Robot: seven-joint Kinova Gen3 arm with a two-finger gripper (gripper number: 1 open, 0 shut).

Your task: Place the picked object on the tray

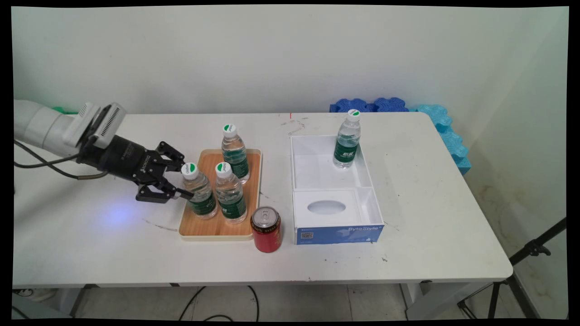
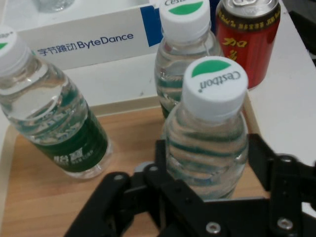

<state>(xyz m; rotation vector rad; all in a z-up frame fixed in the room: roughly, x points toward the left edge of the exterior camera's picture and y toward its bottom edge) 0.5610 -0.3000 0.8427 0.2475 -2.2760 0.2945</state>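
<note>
- White surface (image 1: 408,253) against a plain wall.
- Gripper (image 1: 183,180) fingers open, straddling near-left water bottle (image 2: 210,131) on the wooden tray (image 1: 199,226); not clamped yet.
- Bottle looks full: fairly heavy, thin wall flexes, slick. Grip mid-body at the label.
- Two more bottles just beside; red can (image 1: 266,228) right of the tray's near corner, white box (image 1: 337,217) further right.

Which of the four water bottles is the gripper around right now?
The tray's near-left bottle: it stands between the open gripper fingers. The other two tray bottles stand farther right, the fourth in the white box.
</note>
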